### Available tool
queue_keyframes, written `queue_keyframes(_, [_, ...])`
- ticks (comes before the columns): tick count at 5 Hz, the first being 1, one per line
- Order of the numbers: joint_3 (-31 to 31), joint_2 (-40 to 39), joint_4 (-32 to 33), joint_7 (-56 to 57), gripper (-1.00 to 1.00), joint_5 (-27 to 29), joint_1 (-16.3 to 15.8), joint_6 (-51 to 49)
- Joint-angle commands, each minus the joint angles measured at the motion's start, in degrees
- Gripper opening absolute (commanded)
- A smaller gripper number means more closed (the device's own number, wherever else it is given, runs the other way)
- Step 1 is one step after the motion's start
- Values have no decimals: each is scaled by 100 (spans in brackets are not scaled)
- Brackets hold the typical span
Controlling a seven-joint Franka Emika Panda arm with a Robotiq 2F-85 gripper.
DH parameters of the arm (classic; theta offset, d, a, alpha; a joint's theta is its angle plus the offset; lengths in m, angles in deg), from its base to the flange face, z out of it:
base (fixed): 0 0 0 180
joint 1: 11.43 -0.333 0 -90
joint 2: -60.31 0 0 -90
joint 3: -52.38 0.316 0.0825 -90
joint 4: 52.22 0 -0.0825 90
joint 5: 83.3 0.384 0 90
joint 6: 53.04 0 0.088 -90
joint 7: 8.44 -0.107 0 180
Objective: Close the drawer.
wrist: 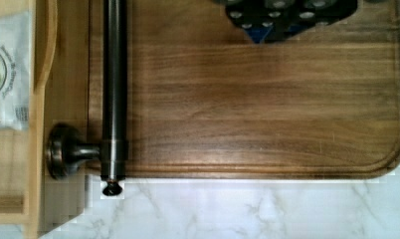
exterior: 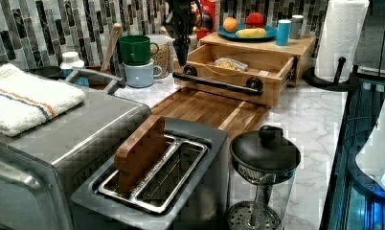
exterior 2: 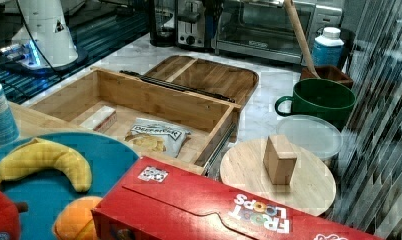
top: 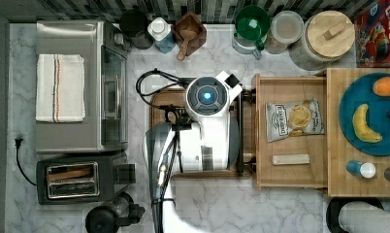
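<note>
drawer [top: 290, 131] stood pulled out, arm above the dark tray [wrist: 248, 109] in front of it.

the drawer was open at 9 o'clock of the butcher-block top [top: 338, 145] in the top view, with a chip bag [top: 295, 119] and a small block [top: 290, 159] inside. i judged a push off the middle of the black handle bar [exterior: 218, 82] could twist the drawer on its rails, or the gripper [exterior: 181, 45] could slip over the bar. whether its fingers were spread or pressed together i could not tell. the marble counter [top: 222, 204] was crowded: toaster [top: 81, 180] at 8 o'clock, mugs and jars at 12 o'clock.
</note>
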Motion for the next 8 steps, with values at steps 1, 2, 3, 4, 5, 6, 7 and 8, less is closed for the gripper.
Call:
queue_keyframes(1, [-29,-798,65,1435,-100,360,277,123])
queue_keyframes(2, [-70,-957,0,1663,-100,436,347,143])
queue_keyframes(3, [-106,-838,223,1626,-100,283,385,479])
queue_keyframes(4, [-269,-574,528,1521,-100,-133,347,861])
queue_keyframes(5, [-358,-586,454,1735,-100,-208,453,918])
queue_keyframes(6, [-490,-520,605,1897,-100,-174,554,1303])
queue_keyframes(7, [-554,-575,581,2274,-100,-156,717,1430])
queue_keyframes(8, [-602,-659,432,2429,-100,-255,886,1344])
